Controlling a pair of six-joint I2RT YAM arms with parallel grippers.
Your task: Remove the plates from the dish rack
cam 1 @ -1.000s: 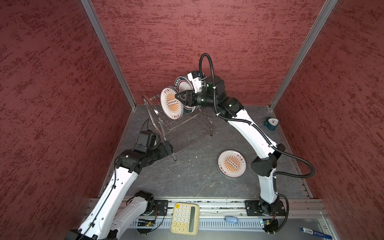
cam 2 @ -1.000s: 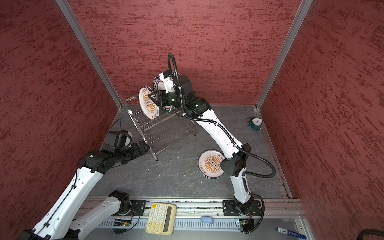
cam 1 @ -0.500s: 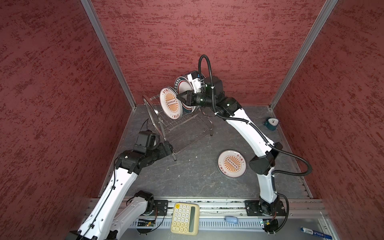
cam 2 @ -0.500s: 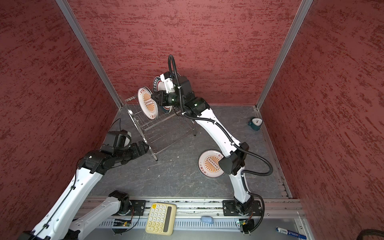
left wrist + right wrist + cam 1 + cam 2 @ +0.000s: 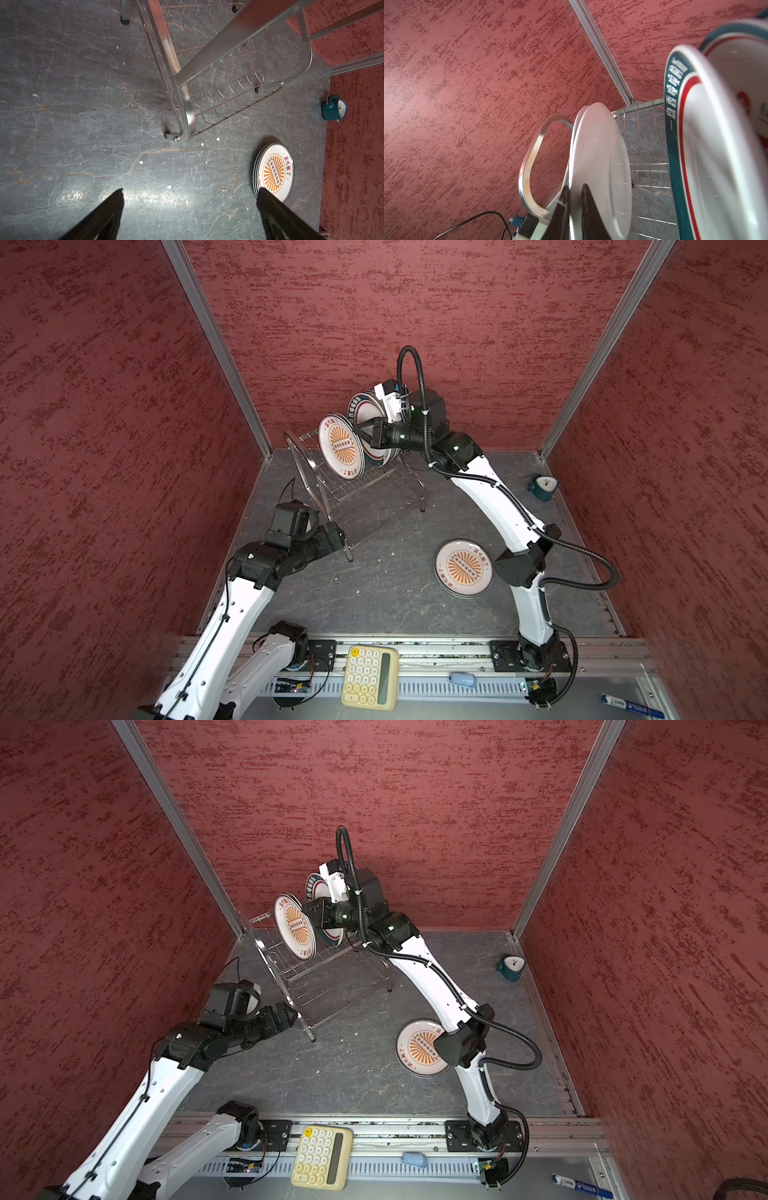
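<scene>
The dish rack (image 5: 374, 497) (image 5: 307, 986) stands at the back left of the table. A white plate with an orange sunburst (image 5: 340, 452) (image 5: 295, 932) stands upright in its top shelf, and a second plate stands close behind it. My right gripper (image 5: 358, 432) (image 5: 309, 913) (image 5: 574, 186) is shut on the near plate's (image 5: 600, 162) upper rim, one finger on each face. Teal-rimmed plates (image 5: 361, 406) (image 5: 679, 104) stand in the shelf beside it. A stack of sunburst plates (image 5: 463, 568) (image 5: 274, 170) lies flat on the table. My left gripper (image 5: 338, 537) (image 5: 190, 191) hangs open and empty by the rack's front leg (image 5: 187, 116).
A teal alarm clock (image 5: 542, 487) (image 5: 333, 108) sits by the right wall. Red walls close in on three sides. A yellow calculator (image 5: 370, 672) and a blue marker (image 5: 627, 703) lie on the front rail. My right arm's elbow (image 5: 461, 1044) hangs over the stack.
My right gripper's jaws have closed onto the sunburst plate's rim. The plate still stands in the rack. My left arm has not moved.
</scene>
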